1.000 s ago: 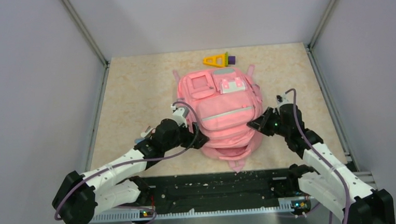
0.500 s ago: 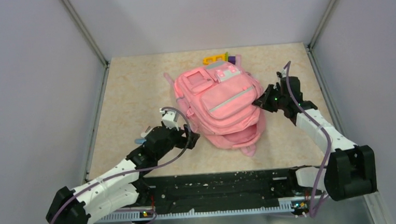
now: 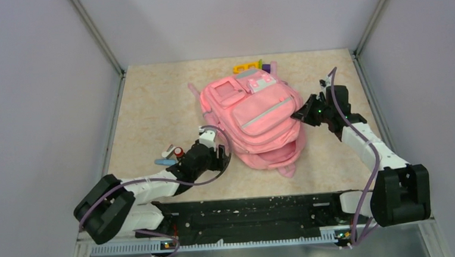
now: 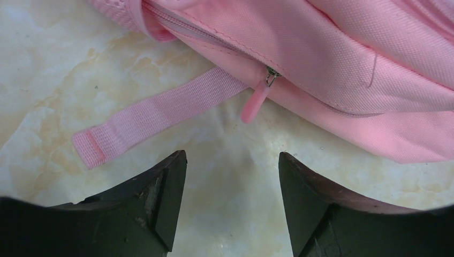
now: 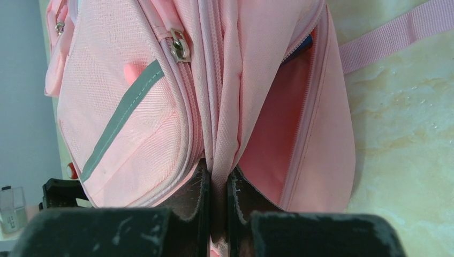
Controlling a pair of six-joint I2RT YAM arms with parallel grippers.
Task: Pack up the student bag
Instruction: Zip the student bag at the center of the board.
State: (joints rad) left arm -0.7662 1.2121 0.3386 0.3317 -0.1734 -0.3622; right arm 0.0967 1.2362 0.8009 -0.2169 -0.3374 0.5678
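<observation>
The right gripper (image 5: 217, 179) stays pinched shut on a fold of the student bag (image 3: 254, 118) — now hauled farther back and skewed at the middle of the table (image 3: 152, 103), mouth gaping. The left gripper (image 4: 230, 160), open and empty, has drawn back just beside it — probably free to fetch items.

room — table (image 3: 146, 103) left of student bag (image 3: 254, 124) | blocked — yellow toy (image 3: 245, 66) behind

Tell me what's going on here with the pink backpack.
The right gripper is shut on a fold of the pink backpack beside its unzipped main compartment, holding that edge up. The left gripper is open over the table, facing a zipper pull and a loose strap, touching neither.
</observation>
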